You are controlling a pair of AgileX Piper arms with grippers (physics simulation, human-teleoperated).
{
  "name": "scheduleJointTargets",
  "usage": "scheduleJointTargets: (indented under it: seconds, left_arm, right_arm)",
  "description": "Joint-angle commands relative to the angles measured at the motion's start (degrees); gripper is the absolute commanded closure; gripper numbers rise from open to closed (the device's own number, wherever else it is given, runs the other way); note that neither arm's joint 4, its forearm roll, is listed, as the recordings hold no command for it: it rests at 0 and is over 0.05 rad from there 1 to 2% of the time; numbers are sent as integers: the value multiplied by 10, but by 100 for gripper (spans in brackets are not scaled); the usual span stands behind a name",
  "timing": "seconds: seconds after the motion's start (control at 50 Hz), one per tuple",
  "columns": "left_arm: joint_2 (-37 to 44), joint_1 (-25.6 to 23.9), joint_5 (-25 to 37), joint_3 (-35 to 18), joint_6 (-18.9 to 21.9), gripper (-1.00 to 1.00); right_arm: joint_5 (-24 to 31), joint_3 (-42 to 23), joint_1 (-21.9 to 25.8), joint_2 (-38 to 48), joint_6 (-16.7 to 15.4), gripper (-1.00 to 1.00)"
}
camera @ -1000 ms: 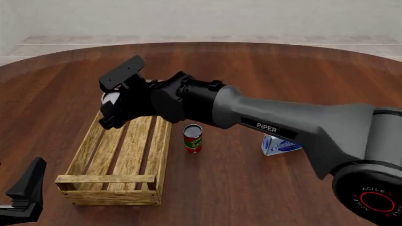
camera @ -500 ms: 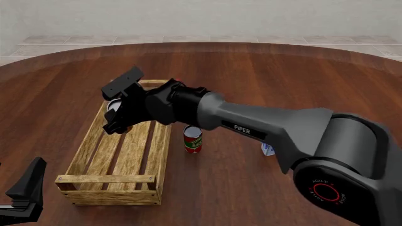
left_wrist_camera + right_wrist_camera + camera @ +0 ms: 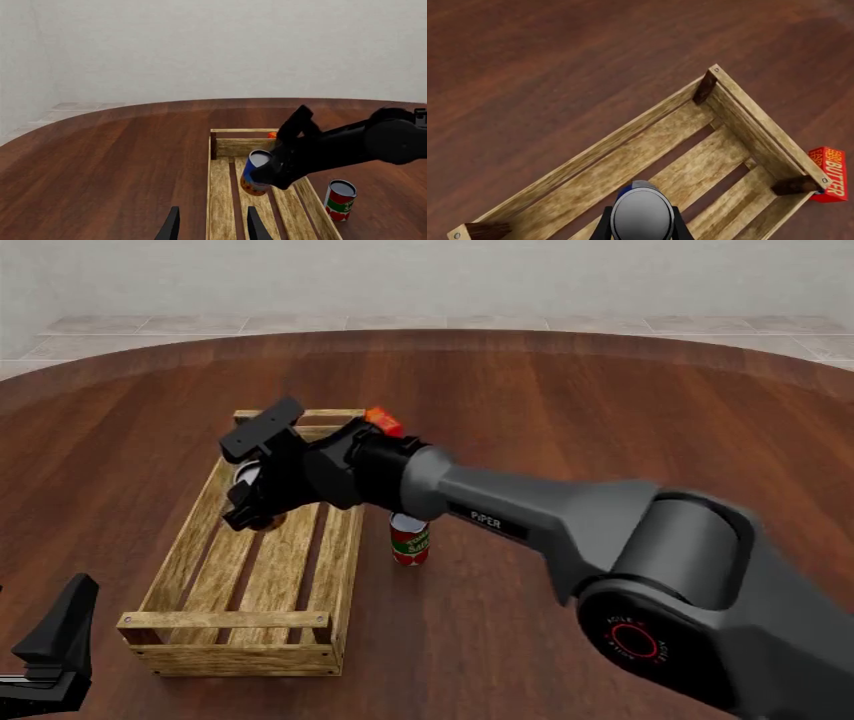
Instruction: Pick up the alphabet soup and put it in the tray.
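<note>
While the front view hides most of the alphabet soup (image 3: 248,478) behind the right end effector (image 3: 251,480), the left wrist view shows it plainly: a small cylinder with a blue label, a yellow-orange band at its base and a flat silver-grey lid, tilted and held above the far half of the tray (image 3: 200,540). The right wrist view looks straight down on that grey lid (image 3: 642,216), with a dark finger pressed to each side of it, so the right end effector is clenched around the can, over the slats and not touching them.

Only the right wrist view makes legible the red butter box (image 3: 829,174), lying on the counter (image 3: 527,75) just outside the tray's far right corner; in the front view it is a small orange-red patch (image 3: 383,421) behind the arm. The red-and-green can (image 3: 410,537) stands upright on the counter just right of the tray, seen in the front and left wrist views but not from the right wrist.

The left end effector (image 3: 213,225) sits at the near left of the counter, well apart from everything, its two dark fingers spread with nothing between them.

The tray is a long light-wood crate with low slatted sides, gaps between its floor boards and darker corner posts. The counter is glossy, dark reddish wood with a rounded far edge.
</note>
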Motion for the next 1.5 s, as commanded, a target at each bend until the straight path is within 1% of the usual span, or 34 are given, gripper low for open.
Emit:
scheduleJointTargets:
  seconds: [0.02,0.14,0.24,0.38,1.0,1.02,1.5]
  left_arm:
    - [0,0,0,0,0,-100]
    - [0,0,0,0,0,-100]
    - [0,0,0,0,0,-100]
    - [0,0,0,0,0,-100]
    - [0,0,0,0,0,-100]
    - [0,0,0,0,0,-100]
    - [0,0,0,0,0,-100]
  right_arm:
    - [11,-35,-7,24,9,100]
    - [10,-33,-5,32,10,100]
    - [5,-23,0,32,17,100]
    - [4,-27,-3,43,17,100]
    - [6,-29,-3,43,17,100]
    - [6,-29,-3,43,17,-100]
    - [6,-29,-3,43,17,-100]
